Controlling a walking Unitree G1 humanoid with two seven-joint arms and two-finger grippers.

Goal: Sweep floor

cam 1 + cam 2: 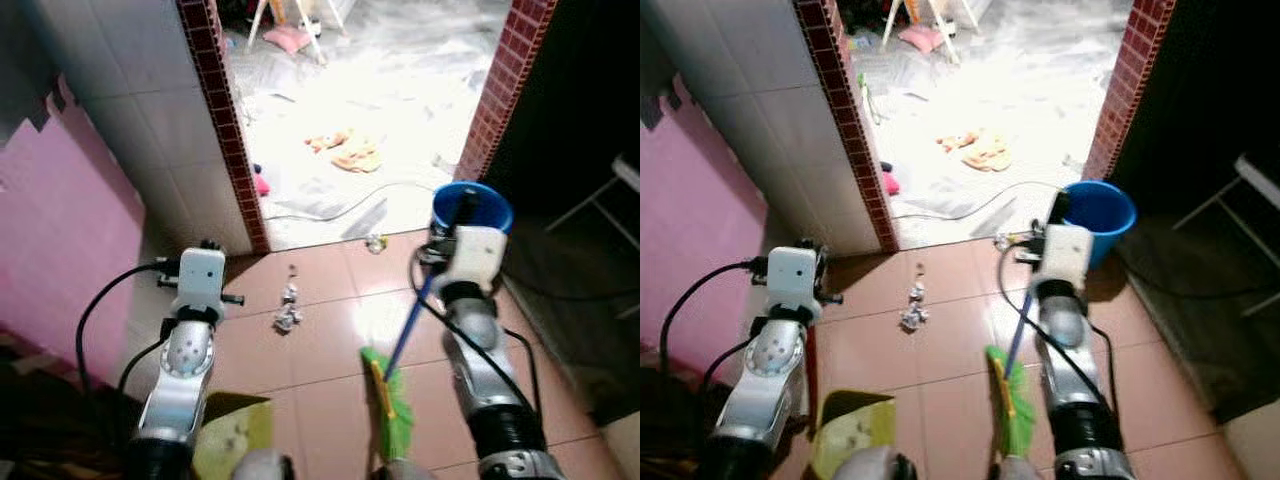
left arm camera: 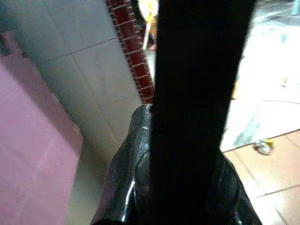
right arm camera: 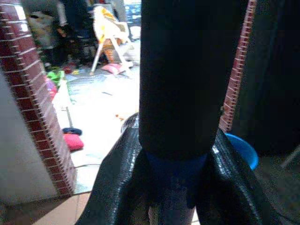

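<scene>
Terracotta floor (image 1: 320, 350) ran to a bright doorway, crumpled litter (image 1: 288, 318) lying ahead. Right gripper (image 3: 176, 187) had its jaws pinching the broom (image 1: 390, 400) handle, bristles down to sweep. Left gripper (image 2: 178, 187) jaws clamped the dustpan (image 1: 852, 432) handle, pan low to catch.

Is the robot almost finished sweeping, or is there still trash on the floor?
Not finished. The right end effector holds the blue broom handle, its green broom head resting on the tiles. The yellow-green dustpan sits near the left arm. Crumpled paper scraps still lie ahead, unswept, with another scrap near the doorway.
</scene>
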